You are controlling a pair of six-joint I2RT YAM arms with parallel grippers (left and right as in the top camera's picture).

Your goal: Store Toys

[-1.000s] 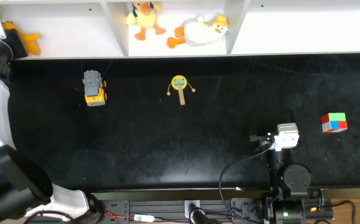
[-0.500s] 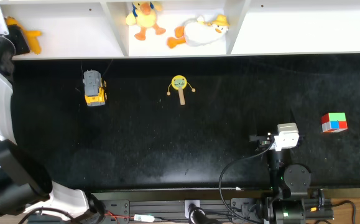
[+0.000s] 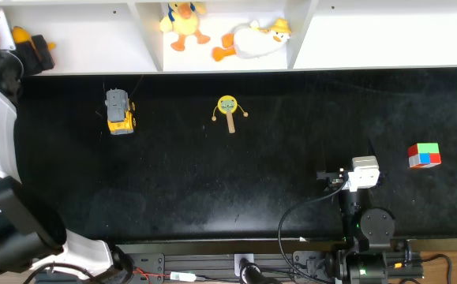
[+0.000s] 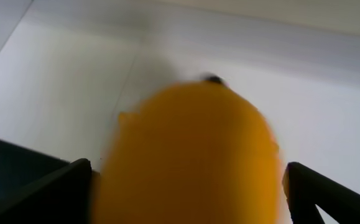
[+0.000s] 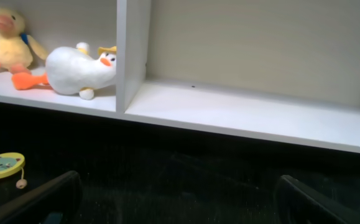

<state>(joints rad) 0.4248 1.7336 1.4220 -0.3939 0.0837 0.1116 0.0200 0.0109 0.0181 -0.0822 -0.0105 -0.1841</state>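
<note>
The left gripper (image 3: 32, 52) is open around an orange toy (image 4: 189, 155), whose soft body fills the gap between its two fingers. The toy is inside the left compartment of the white shelf (image 3: 94, 39), close to that compartment's left wall. Whether the toy touches the shelf floor cannot be told. The right gripper (image 5: 180, 180) is spread wide with nothing between its fingers. It sits well above the right part of the counter (image 3: 212, 181), about midway between front and back, and faces the shelf.

The counter is a black, faintly speckled surface running the full width. The shelf stands along its far edge, split by white dividers (image 3: 153, 35) into compartments. In the middle compartment a yellow duck (image 3: 184, 20) sits just beside a white duck (image 3: 252, 39) lying on its side. On the counter, a truck (image 3: 119, 111) stands at the left and a rattle (image 3: 228, 110) lies near the middle, both near the shelf. A cube (image 3: 424, 155) sits at the far right, well apart from them. Black cables (image 3: 291, 217) loop over the front edge by the right arm's base.
</note>
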